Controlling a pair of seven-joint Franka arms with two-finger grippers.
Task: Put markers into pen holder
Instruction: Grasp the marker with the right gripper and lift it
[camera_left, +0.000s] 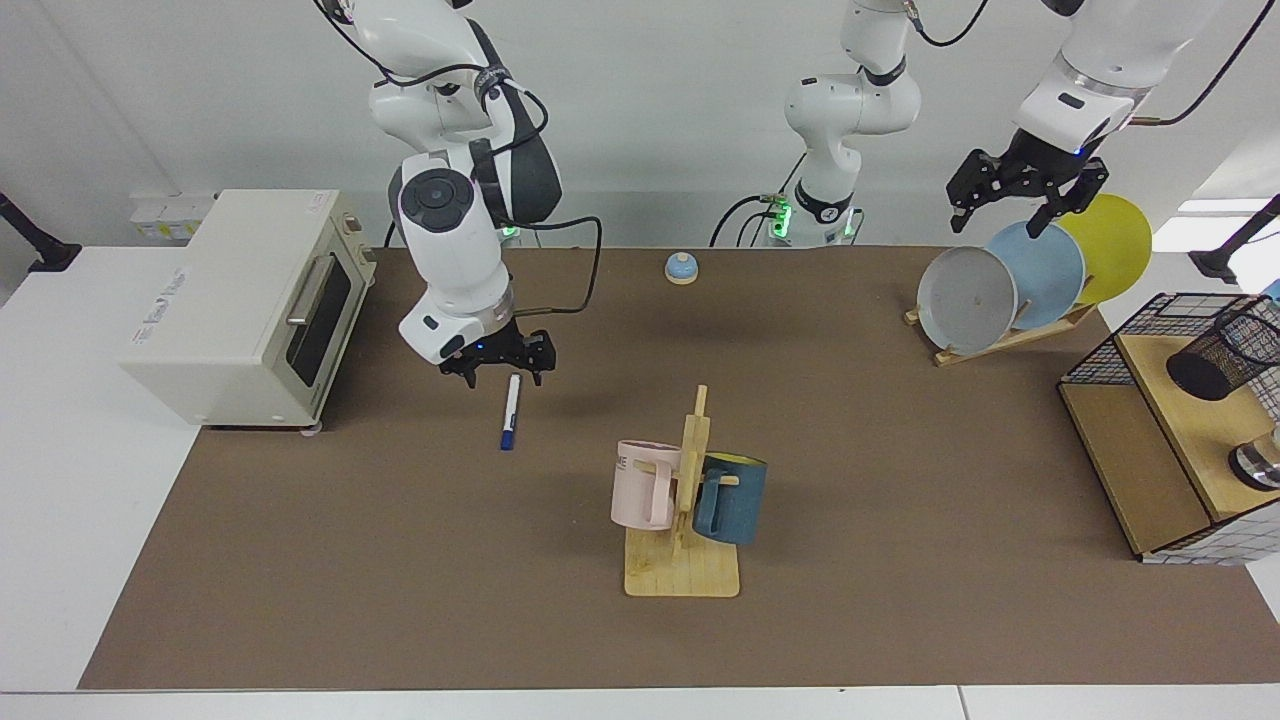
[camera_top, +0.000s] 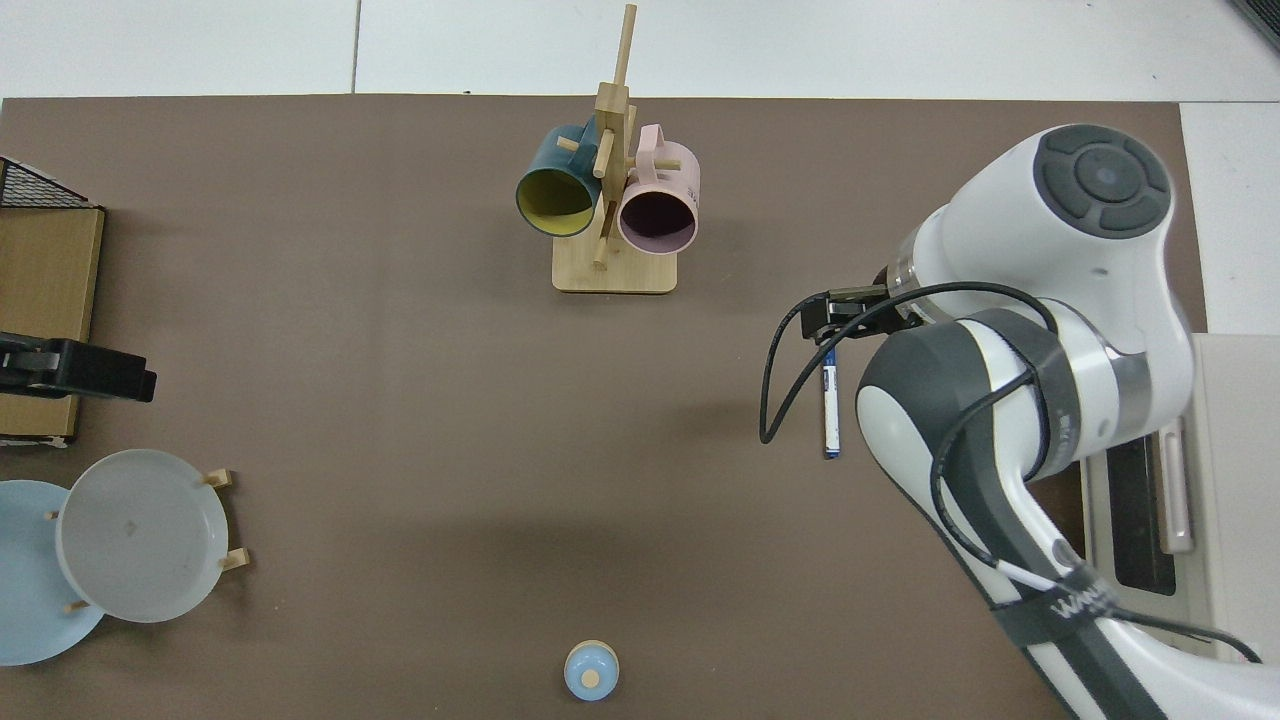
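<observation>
Nearest the facing camera, a wooden mug tree (camera_left: 682, 545) holding a pink mug (camera_left: 640, 485) and a dark blue mug (camera_left: 730, 498) stands on the brown-covered counter (camera_left: 400, 580). Behind it, the slim white marker with a dark blue cap (camera_left: 510, 410) lies flat on the counter, untouched. The right end effector (camera_left: 497, 362) is moving down, still well above the marker's far end, fingers spread apart and empty; in the top view its arm covers part of the marker (camera_top: 830, 415). Beside it stands a cream toaster oven (camera_left: 240, 305). Off to the side, the small black wire-mesh pen holder (camera_left: 1222, 350) rests on a wooden shelf inside a black wire basket (camera_left: 1110, 350). Farthest back, the left end effector (camera_left: 1015, 195) waits, open, above 3 plates in a rack (camera_left: 1020, 280).
</observation>
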